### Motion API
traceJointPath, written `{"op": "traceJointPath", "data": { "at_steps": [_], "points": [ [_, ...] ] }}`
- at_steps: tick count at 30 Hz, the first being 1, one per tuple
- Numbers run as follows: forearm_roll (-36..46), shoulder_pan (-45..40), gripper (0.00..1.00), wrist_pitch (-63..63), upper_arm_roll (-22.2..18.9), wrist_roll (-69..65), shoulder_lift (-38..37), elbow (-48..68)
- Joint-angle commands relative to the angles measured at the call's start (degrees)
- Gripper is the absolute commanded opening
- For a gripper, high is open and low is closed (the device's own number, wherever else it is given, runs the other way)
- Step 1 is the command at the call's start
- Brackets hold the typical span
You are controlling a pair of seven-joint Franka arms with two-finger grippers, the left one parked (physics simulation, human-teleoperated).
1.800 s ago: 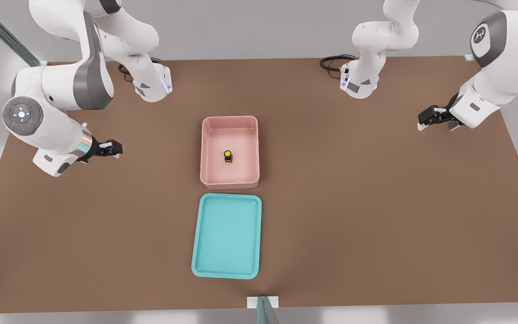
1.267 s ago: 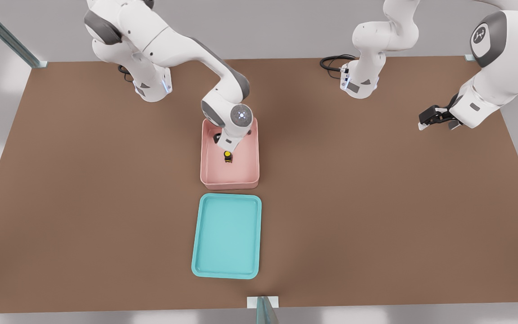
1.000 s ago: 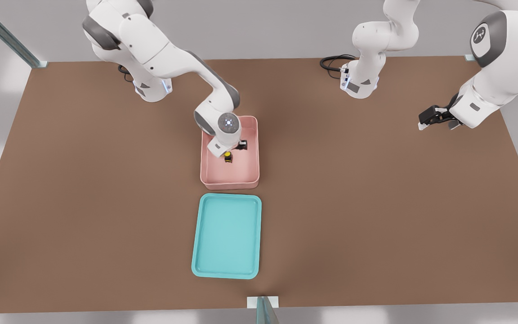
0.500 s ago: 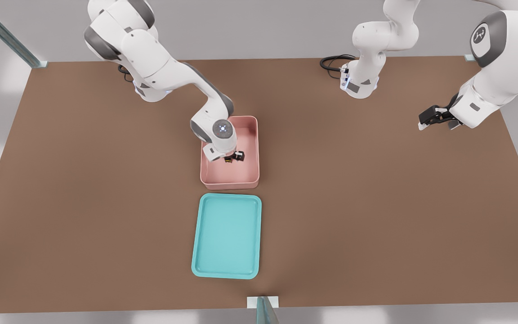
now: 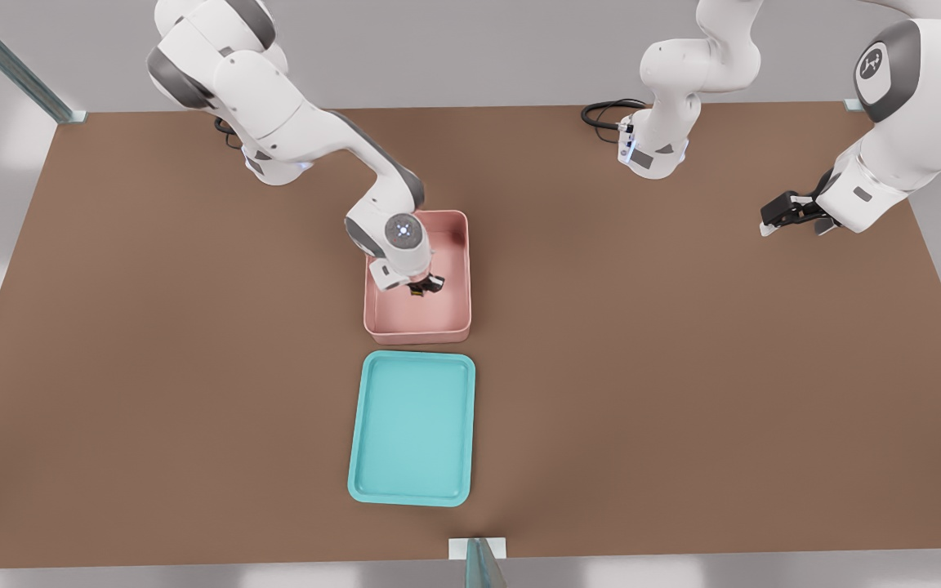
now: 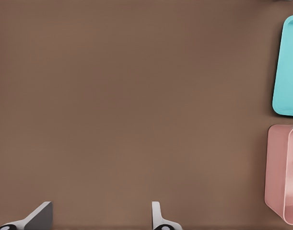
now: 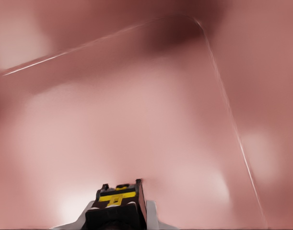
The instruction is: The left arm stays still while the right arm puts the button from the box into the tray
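The button (image 5: 416, 289) sits inside the box (image 5: 456, 320), a little above the middle of the front view, on the box's floor and apart from its walls. Only a sliver of its black and yellow body shows there, because the gripper (image 5: 424, 287) is down over it. In the right wrist view the button (image 7: 117, 197) appears between the pale fingertips (image 7: 151, 211), with its yellow band and black body close against them, so the jaws look clenched on the button, which is low against the pink floor of the box (image 7: 136, 110).

The right arm (image 5: 291, 122) reaches in from the upper left of the front view, its round lit wrist pad above the box's left wall.

The tray (image 5: 412, 427) lies just below the box in the front view, near but not touching it, with nothing on it. Both rest on the brown table (image 5: 683, 367). In the left wrist view the tray (image 6: 287, 67) and the box (image 6: 283, 172) show at the right edge of the frame.
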Motion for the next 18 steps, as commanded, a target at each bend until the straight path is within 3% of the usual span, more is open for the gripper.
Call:
{"op": "traceJointPath", "data": {
  "at_steps": [1,3,4,7,10,13,14,15,18],
  "points": [
    [0.0,-10.7,0.36,-12.5,8.6,-8.7,-0.4,4.9],
    [0.1,-15.0,0.36,-21.3,10.1,-21.3,2.0,18.7],
    [-0.2,-16.8,0.36,-27.1,9.8,-28.8,6.6,28.9],
    [-7.5,-16.9,0.36,-26.3,7.9,-38.5,22.1,44.1],
    [-14.1,-14.9,0.37,-18.6,7.8,-37.6,29.2,45.4],
    [-15.0,-10.7,0.37,-15.5,5.0,-34.2,30.0,45.7],
    [-15.0,-10.3,0.55,-15.5,5.0,-34.1,30.0,45.7],
    [-15.0,-10.4,1.00,-15.5,5.0,-34.1,29.9,45.7],
    [-15.0,-10.9,1.00,-16.5,5.1,-34.2,29.5,45.7]
  ]
}}
